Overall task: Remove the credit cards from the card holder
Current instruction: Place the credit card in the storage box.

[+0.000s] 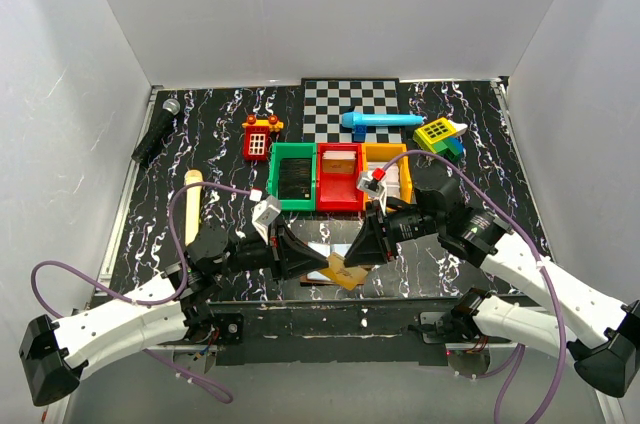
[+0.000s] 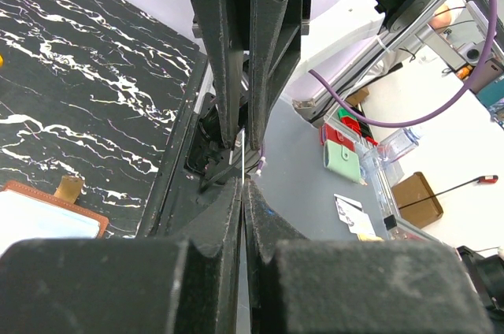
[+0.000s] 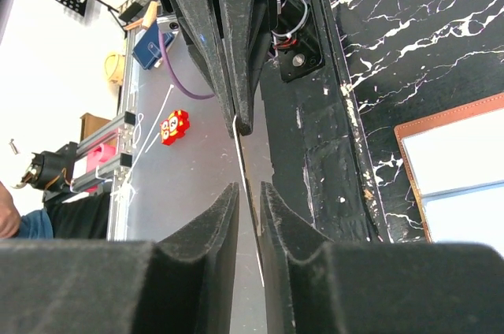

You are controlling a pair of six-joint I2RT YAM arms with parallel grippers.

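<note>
The brown card holder [image 1: 345, 274] lies open near the table's front edge, partly under both grippers. Its pale inner panels show in the left wrist view [image 2: 47, 220] and the right wrist view [image 3: 465, 168]. My left gripper [image 1: 318, 256] and right gripper [image 1: 350, 250] meet tip to tip well above it. A thin credit card [image 3: 243, 162] stands edge-on between them. My left gripper [image 2: 242, 180] is shut on the card [image 2: 244, 149]. My right gripper [image 3: 249, 186] has its jaws a little apart on either side of the card's other end.
Green [image 1: 292, 175], red [image 1: 340, 177] and yellow [image 1: 385, 166] bins stand in a row behind the grippers. Behind them are a checkerboard [image 1: 350, 102], a blue toy [image 1: 378, 121], a coloured block [image 1: 440, 137] and a red toy [image 1: 259, 138]. A microphone [image 1: 157, 129] and a wooden stick [image 1: 191, 206] lie to the left.
</note>
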